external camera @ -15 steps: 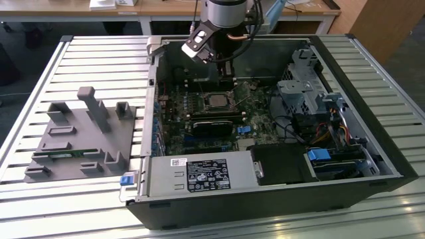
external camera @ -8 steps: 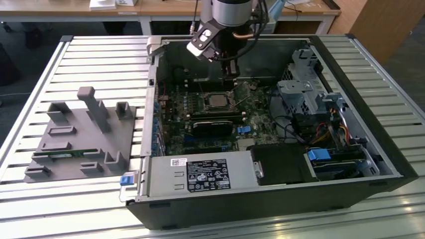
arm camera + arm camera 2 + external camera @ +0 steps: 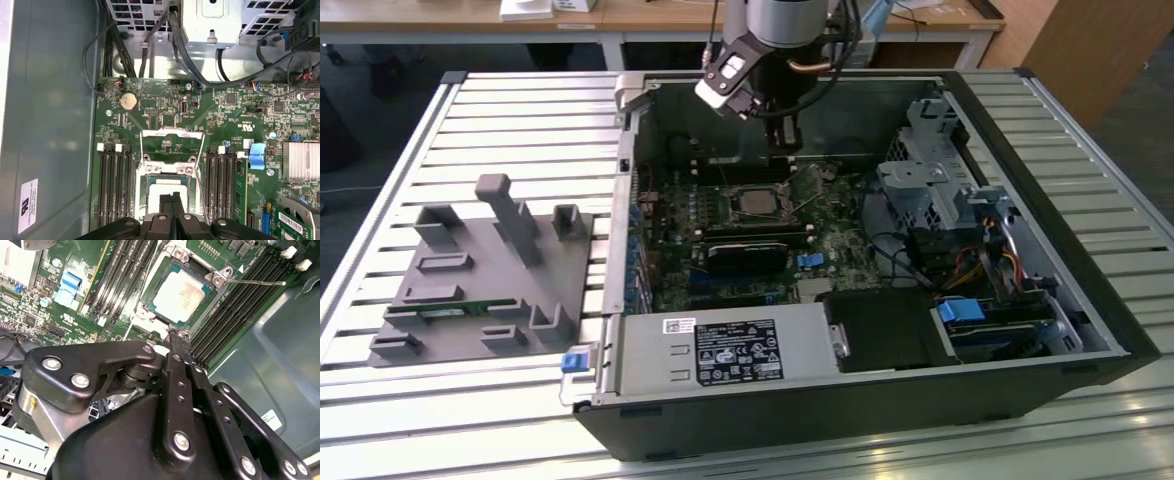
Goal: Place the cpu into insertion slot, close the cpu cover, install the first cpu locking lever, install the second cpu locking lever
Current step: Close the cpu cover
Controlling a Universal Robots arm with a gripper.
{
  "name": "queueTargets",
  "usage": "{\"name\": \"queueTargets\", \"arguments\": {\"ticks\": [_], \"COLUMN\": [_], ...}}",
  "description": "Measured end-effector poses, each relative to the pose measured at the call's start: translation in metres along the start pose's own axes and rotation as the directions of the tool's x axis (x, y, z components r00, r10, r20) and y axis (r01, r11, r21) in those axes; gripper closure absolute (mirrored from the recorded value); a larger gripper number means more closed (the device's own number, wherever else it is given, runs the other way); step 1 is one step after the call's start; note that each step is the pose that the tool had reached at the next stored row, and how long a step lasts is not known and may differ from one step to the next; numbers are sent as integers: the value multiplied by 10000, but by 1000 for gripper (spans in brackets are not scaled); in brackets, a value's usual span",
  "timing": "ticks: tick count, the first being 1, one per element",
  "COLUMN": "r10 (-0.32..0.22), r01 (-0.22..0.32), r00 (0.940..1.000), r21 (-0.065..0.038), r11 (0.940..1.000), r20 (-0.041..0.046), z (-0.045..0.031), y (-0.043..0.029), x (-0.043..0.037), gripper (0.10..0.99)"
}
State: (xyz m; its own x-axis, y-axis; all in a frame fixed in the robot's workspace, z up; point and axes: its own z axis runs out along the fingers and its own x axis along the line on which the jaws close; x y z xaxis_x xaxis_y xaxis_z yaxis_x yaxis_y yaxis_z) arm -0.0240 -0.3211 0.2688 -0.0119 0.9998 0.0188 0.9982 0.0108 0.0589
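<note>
The small, flat, silver-grey square cpu [image 3: 181, 294] lies in the black-framed insertion slot [image 3: 195, 265] on the green circuit board [image 3: 75, 315]. The thin metal cpu cover [image 3: 172, 131] stands open beside it. The black gripper [image 3: 176, 334] hangs at the slot's edge, its fingers together and empty.

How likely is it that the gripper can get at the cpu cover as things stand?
Likely yes: the gripper hangs just above the cpu, and the cpu cover stands raised right beside it, with no cable or part crossing between them.
</note>
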Motion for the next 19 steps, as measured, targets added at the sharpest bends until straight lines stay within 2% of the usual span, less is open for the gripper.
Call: {"name": "queueTargets", "arguments": {"ticks": [10,19], "r10": [-2,-1], "r01": [2,1], "r00": [10000,10000], "r21": [1,0], "r11": [10000,10000], "r20": [0,0], "z": [-23,-20], "y": [6,57], "x": [0,0], "gripper": [973,973]}}
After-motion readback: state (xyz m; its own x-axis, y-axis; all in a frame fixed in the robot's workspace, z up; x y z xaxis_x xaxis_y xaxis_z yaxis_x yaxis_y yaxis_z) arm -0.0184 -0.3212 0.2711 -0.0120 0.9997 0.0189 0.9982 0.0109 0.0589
